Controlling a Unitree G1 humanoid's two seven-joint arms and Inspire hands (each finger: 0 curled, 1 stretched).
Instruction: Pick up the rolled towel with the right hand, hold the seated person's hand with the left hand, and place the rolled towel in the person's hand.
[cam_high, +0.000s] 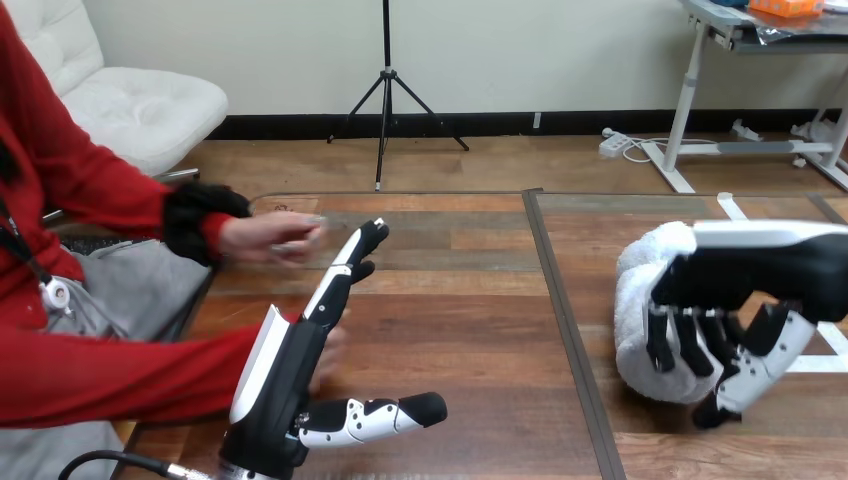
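The rolled white towel (640, 325) is at the table's right side, with my right hand (745, 285) over it from the right, fingers curled round its front and thumb underneath. I cannot tell whether the towel rests on the table or hangs just above it. My left hand (290, 370) stands on edge at the lower left, fingers straight and pointing away from me, thumb stretched to the right. The person's hand (333, 352) on the nearer red sleeve lies just behind its palm, mostly hidden. The person's other hand (268, 238) hovers to the left of my left fingertips, apart from them.
A dark seam (560, 320) runs down the wooden table (460, 300) between my two hands. White tape marks (828, 365) lie under the right hand. The person sits close against the table's left edge.
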